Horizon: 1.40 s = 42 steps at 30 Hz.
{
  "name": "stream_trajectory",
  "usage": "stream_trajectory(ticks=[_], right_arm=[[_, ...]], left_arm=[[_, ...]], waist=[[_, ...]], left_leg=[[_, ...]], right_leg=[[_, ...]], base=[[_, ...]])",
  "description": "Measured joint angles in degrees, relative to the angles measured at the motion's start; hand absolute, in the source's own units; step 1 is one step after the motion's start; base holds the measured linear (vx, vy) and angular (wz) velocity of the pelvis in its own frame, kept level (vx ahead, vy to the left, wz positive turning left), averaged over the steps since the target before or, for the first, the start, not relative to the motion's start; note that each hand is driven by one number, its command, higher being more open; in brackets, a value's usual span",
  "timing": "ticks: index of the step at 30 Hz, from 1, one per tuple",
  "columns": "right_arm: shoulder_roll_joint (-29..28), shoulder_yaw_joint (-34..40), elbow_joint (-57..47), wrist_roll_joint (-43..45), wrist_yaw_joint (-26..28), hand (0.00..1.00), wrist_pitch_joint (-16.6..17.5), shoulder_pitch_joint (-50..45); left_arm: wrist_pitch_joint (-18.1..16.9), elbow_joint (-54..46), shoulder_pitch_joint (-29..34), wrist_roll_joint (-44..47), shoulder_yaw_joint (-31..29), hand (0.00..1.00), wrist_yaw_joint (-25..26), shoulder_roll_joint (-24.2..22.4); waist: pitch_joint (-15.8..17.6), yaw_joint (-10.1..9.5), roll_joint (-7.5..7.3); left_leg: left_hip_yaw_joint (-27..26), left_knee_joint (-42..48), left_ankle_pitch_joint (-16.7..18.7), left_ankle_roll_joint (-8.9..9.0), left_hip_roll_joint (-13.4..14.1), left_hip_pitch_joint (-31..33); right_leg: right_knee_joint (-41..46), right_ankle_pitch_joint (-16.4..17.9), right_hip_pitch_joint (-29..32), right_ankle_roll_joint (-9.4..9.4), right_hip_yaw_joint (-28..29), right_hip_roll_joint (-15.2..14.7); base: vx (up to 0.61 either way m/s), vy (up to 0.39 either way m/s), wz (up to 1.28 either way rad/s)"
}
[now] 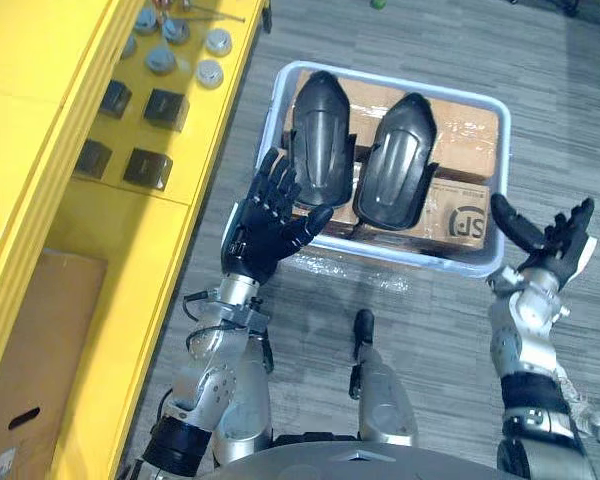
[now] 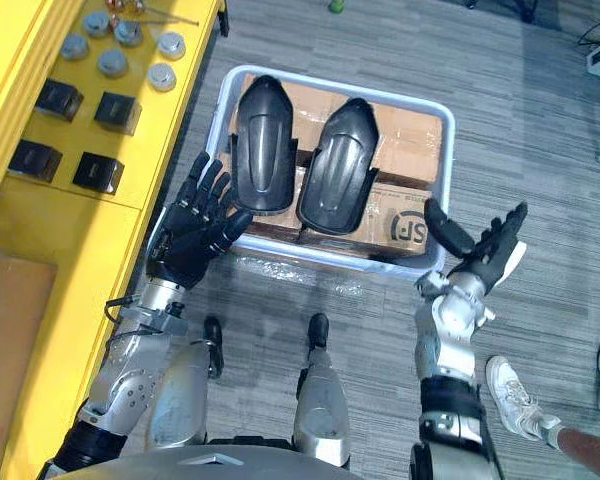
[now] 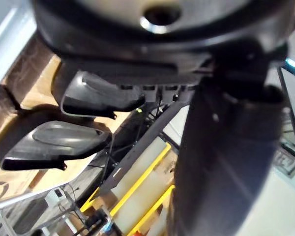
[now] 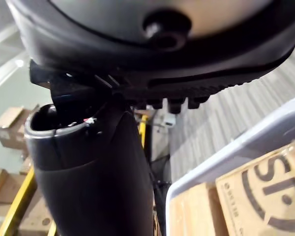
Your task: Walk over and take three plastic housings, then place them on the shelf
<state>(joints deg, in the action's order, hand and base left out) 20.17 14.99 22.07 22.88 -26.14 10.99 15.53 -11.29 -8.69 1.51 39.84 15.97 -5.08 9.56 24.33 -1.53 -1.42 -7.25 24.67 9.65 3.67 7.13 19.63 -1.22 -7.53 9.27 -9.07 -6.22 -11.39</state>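
Plastic housings (image 1: 395,165), two black shells side by side, lay on cardboard boxes (image 1: 470,135) inside a pale bin (image 1: 503,170) on the grey floor (image 1: 440,330) as I looked down. My left hand (image 1: 263,235) hung at the bin's near left corner, fingers straight and spread, thumb just beside the left housing (image 1: 320,135). My right hand (image 1: 550,240) was raised off the near right corner, fingers apart, holding nothing. A yellow shelf (image 1: 40,120) carrying small black boxes (image 1: 166,108) stood to the left.

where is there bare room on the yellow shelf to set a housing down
The yellow shelf is bare between the black blocks and the cardboard box. Farther along it is crowded: the blocks, then the grey caps.
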Motion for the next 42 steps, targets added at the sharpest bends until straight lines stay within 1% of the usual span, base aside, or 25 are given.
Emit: stream_trajectory(ticks=[5,8,9,11,13,16,17,18,19,20,23,25,26,27,29,31,34,37,39,40,41,42], right_arm=[[2.3,-2.2,4.9,0.1,3.0,1.00,-0.6,5.5],[3.0,-2.6,5.0,0.0,3.8,1.00,-0.8,6.9],[3.2,-2.7,5.0,0.0,3.7,1.00,-1.7,7.7],[4.5,-3.7,5.4,0.0,3.8,1.00,-4.7,9.6],[4.8,-4.7,6.8,0.0,3.9,1.00,-5.8,11.7],[4.9,-6.1,11.1,-0.2,4.8,1.00,-8.0,15.5],[5.7,-7.0,12.8,-0.3,5.2,1.00,-9.6,16.8],[6.6,-7.7,13.7,-0.4,5.6,1.00,-10.3,17.3],[8.0,-8.1,15.0,-1.8,6.2,1.00,-11.9,18.3],[9.5,-8.5,16.5,-2.4,6.7,1.00,-12.4,19.4],[12.2,-10.1,20.4,-2.5,7.8,1.00,-14.7,22.7],[13.7,-11.3,23.5,-4.4,8.4,1.00,-16.3,24.5],[14.4,-12.3,25.2,-4.7,8.5,0.00,-17.1,25.9],[14.6,-12.5,25.8,-4.8,8.5,0.00,-18.0,26.6],[15.7,-14.5,28.1,-7.9,8.8,0.00,-20.3,28.7],[17.0,-14.7,30.1,-11.7,9.4,0.00,-23.0,30.0],[19.9,-16.5,32.9,-16.3,11.2,0.00,-26.9,31.4],[20.3,-18.1,34.0,-20.8,10.8,0.00,-28.2,32.9],[20.3,-18.1,33.4,-22.3,10.4,0.00,-29.2,33.0],[20.3,-18.1,33.1,-22.7,10.3,0.00,-30.1,33.3],[20.3,-19.1,32.1,-25.0,10.2,0.00,-31.3,33.3],[20.4,-19.0,31.2,-24.9,10.0,0.00,-31.9,33.2]], left_arm=[[0.0,3.5,0.0,0.0,0.0,1.00,0.3,-0.2],[0.0,4.8,-0.7,0.0,0.3,1.00,0.3,-0.2],[-0.1,4.9,-1.1,0.0,0.5,1.00,0.3,-0.2],[-0.2,4.9,-1.6,0.0,1.1,1.00,0.3,-0.6],[-0.2,5.0,-1.5,0.0,1.4,1.00,0.3,-0.8],[-0.2,7.7,-1.7,0.0,1.5,1.00,0.3,-0.9],[-0.2,8.7,-1.9,0.0,1.7,1.00,0.4,-1.0],[-0.2,9.1,-2.1,0.0,1.8,1.00,0.4,-1.1],[-0.2,9.3,-2.1,0.0,1.9,1.00,0.6,-1.6],[-0.2,9.3,-2.1,0.1,2.0,1.00,0.9,-1.9],[-0.2,9.4,-1.8,0.1,2.4,1.00,1.3,-2.0],[-0.2,9.5,-1.6,0.1,2.5,1.00,1.4,-2.0],[-0.3,9.9,-1.6,0.1,2.5,1.00,1.4,-2.0],[-0.3,10.4,-1.7,0.1,2.5,1.00,1.4,-2.0],[-0.3,11.0,-1.3,0.2,2.6,1.00,1.5,-1.9],[-0.3,11.0,-1.0,0.3,2.9,1.00,1.5,-1.9],[-0.3,11.0,-0.1,0.3,3.4,1.00,1.5,-1.8],[-0.4,10.9,1.0,0.3,3.6,1.00,1.5,-1.8],[-1.0,10.9,1.7,0.3,3.7,1.00,1.8,-1.8],[-1.1,10.4,2.4,0.4,3.6,1.00,1.9,-1.8],[-1.3,9.1,3.5,0.5,3.3,1.00,1.9,-1.8],[-1.3,8.2,3.7,0.5,3.0,1.00,1.9,-1.7]], waist=[[0.6,-0.30,0.28],[1.5,-0.92,1.07],[2.0,-0.99,1.37],[3.0,-1.49,2.18],[3.2,-1.53,2.33],[3.2,-1.66,2.37],[3.3,-1.72,2.50],[3.4,-1.77,2.62],[3.5,-1.91,2.96],[3.9,-2.00,3.41],[4.0,-2.57,3.53],[4.0,-3.16,3.53],[4.0,-3.18,3.53],[4.0,-3.20,3.54],[4.0,-3.20,3.54],[4.0,-3.31,3.54],[4.0,-3.91,3.54],[3.9,-4.15,3.58],[3.9,-4.49,3.58],[3.9,-4.60,3.59],[3.9,-4.60,3.57],[3.9,-4.51,3.57]], left_leg=[[1.3,-1.3,-0.8,-0.04,-0.7,0.2],[2.4,-1.0,-1.0,-0.15,-1.1,1.0],[2.9,-1.0,-1.2,-0.17,-1.2,1.1],[3.8,-1.2,-1.8,-0.34,-1.5,1.3],[4.0,-1.2,-2.1,-0.37,-1.6,1.9],[4.1,-1.2,-2.5,-0.42,-1.8,2.1],[4.2,-1.2,-2.7,-0.39,-1.9,2.3],[4.4,-1.1,-2.7,-0.39,-1.9,2.5],[4.8,-1.0,-2.9,-0.36,-1.9,3.3],[5.3,-1.0,-3.3,-0.31,-2.0,4.0],[5.7,-1.1,-4.1,-0.16,-1.9,4.2],[6.0,-1.2,-4.4,-0.12,-1.9,4.2],[6.3,-1.6,-4.8,-0.09,-1.9,4.3],[6.5,-1.9,-4.9,-0.07,-2.0,4.4],[7.0,-2.3,-5.4,0.05,-2.0,4.5],[7.4,-3.0,-6.1,0.17,-2.1,4.5],[7.6,-4.3,-7.1,0.31,-2.2,4.0],[7.9,-5.5,-8.2,0.56,-2.0,3.4],[7.8,-6.5,-8.6,0.70,-1.9,2.6],[7.7,-7.2,-8.9,0.79,-1.8,1.6],[7.6,-7.6,-8.9,0.90,-1.6,0.9],[7.6,-7.9,-9.0,0.94,-1.5,0.6]], right_leg=[[0.2,0.0,-0.1,0.01,-1.8,-0.4],[0.4,0.0,-0.1,0.01,-3.0,-0.5],[0.7,0.0,-0.1,0.02,-3.3,-0.6],[1.7,0.0,0.0,0.06,-4.2,-0.7],[2.3,0.1,0.7,0.09,-4.5,-0.9],[2.3,0.1,0.8,0.13,-4.6,-1.1],[2.3,0.2,0.8,0.18,-4.7,-1.1],[2.4,0.2,0.9,0.26,-4.8,-1.1],[2.6,0.3,1.4,0.31,-5.3,-1.1],[3.2,0.4,2.1,0.40,-5.7,-1.1],[3.9,0.5,2.4,0.60,-6.1,-0.9],[4.2,0.6,2.4,0.75,-6.4,-0.8],[4.3,0.6,2.4,0.76,-6.7,-0.8],[4.3,0.6,2.4,0.78,-6.9,-0.8],[4.5,0.7,2.4,0.88,-7.6,-0.8],[4.6,0.7,2.4,0.98,-8.1,-0.9],[4.9,0.8,2.4,1.16,-8.5,-0.9],[5.0,0.9,2.4,1.30,-8.9,-0.7],[5.0,0.9,2.0,1.38,-8.9,-0.6],[5.0,1.0,1.4,1.47,-8.9,-0.6],[4.9,1.1,0.9,1.57,-8.8,-0.5],[4.8,1.1,0.7,1.60,-8.8,-0.4]], base=[[0.01,-0.019,0.16],[-0.02,0.009,0.19],[-0.03,0.009,0.21],[-0.06,0.019,0.22],[-0.07,0.025,0.11],[-0.06,0.015,0.02],[-0.06,0.006,0.04],[-0.08,0.002,0.10],[-0.09,0.000,0.17],[-0.10,0.000,0.19],[-0.06,-0.005,0.10],[-0.06,-0.011,0.09],[-0.05,-0.007,0.12],[-0.08,-0.009,0.15],[-0.07,-0.009,0.14],[-0.05,-0.016,0.15],[-0.03,-0.023,0.07],[-0.01,-0.034,0.04],[0.00,-0.033,0.00],[0.01,-0.032,-0.04],[0.01,-0.032,-0.03],[0.01,-0.026,-0.07]])
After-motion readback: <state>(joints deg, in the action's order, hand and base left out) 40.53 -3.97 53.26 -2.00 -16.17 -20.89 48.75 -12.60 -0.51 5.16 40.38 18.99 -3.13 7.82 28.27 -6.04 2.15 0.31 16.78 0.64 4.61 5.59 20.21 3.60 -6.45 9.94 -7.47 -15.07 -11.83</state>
